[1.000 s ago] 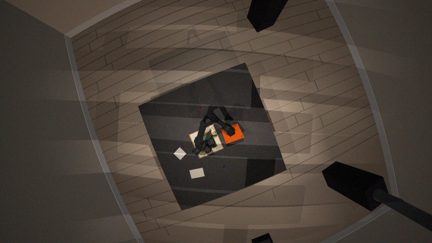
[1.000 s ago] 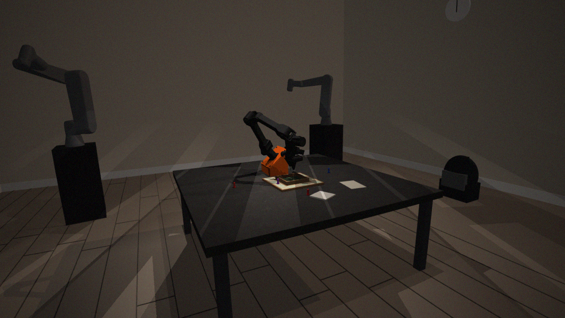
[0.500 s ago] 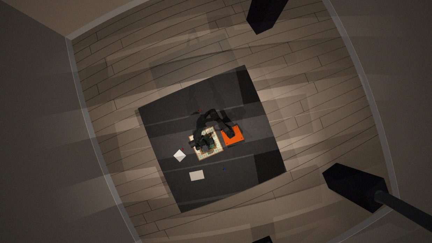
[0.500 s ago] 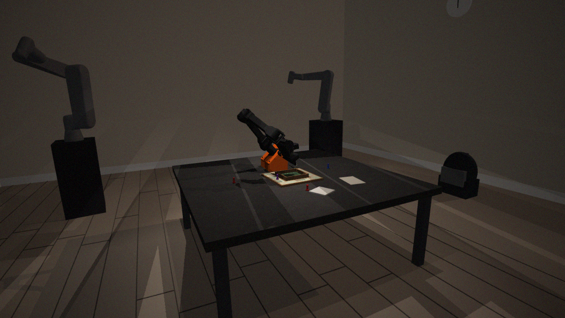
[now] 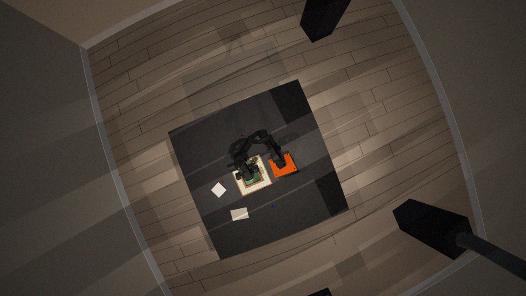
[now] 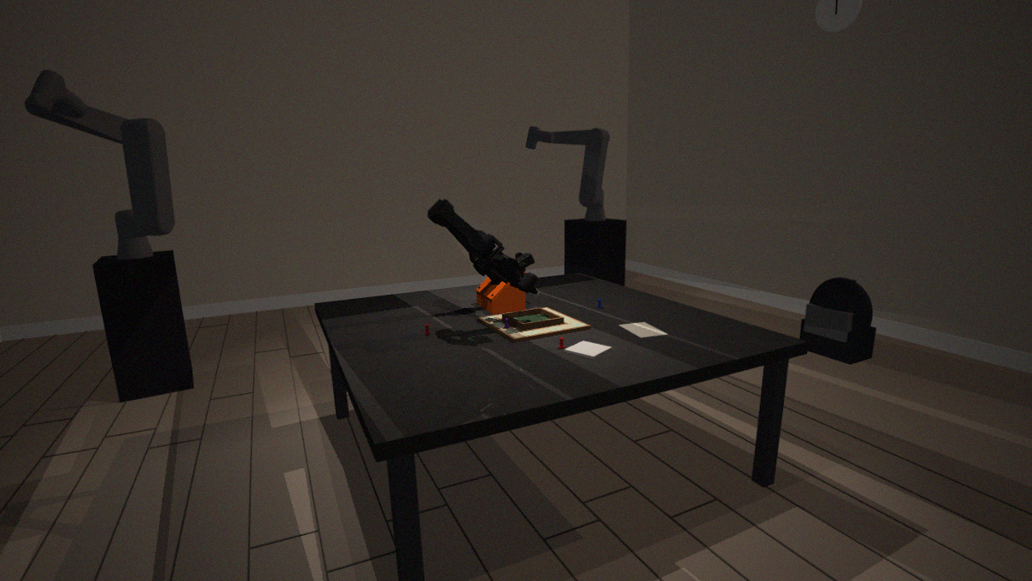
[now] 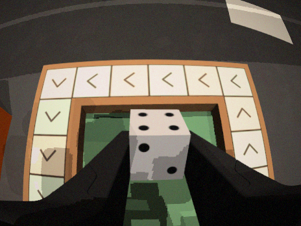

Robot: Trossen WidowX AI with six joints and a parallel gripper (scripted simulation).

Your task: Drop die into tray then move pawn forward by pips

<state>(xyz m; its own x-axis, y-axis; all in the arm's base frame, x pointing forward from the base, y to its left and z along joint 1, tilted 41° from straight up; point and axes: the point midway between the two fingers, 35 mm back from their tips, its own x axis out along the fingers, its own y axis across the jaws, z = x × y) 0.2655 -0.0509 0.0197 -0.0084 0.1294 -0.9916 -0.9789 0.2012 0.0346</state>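
My gripper (image 7: 156,138) (image 6: 534,288) is shut on the white die (image 7: 159,147), holding it above the dice tray. The die's upper visible face shows four pips and the face toward the wrist camera shows two. The tray (image 7: 149,100) (image 6: 539,325) has brown walls and a green floor, in the middle of the board (image 7: 147,62) (image 5: 256,187) (image 6: 570,326). Arrowed squares ring the tray. The purple pawn (image 6: 506,323) stands upright on the board's ring in the exterior view. It is out of the wrist view, and I cannot make it out under the arm in the top view.
Two red pawns (image 6: 427,330) (image 6: 561,344) and a blue pawn (image 6: 599,303) (image 5: 273,206) stand on the table around the board. Two pale flat squares (image 5: 218,189) (image 5: 239,214) lie beyond it. The orange arm base (image 5: 290,168) (image 6: 505,298) is close beside the board.
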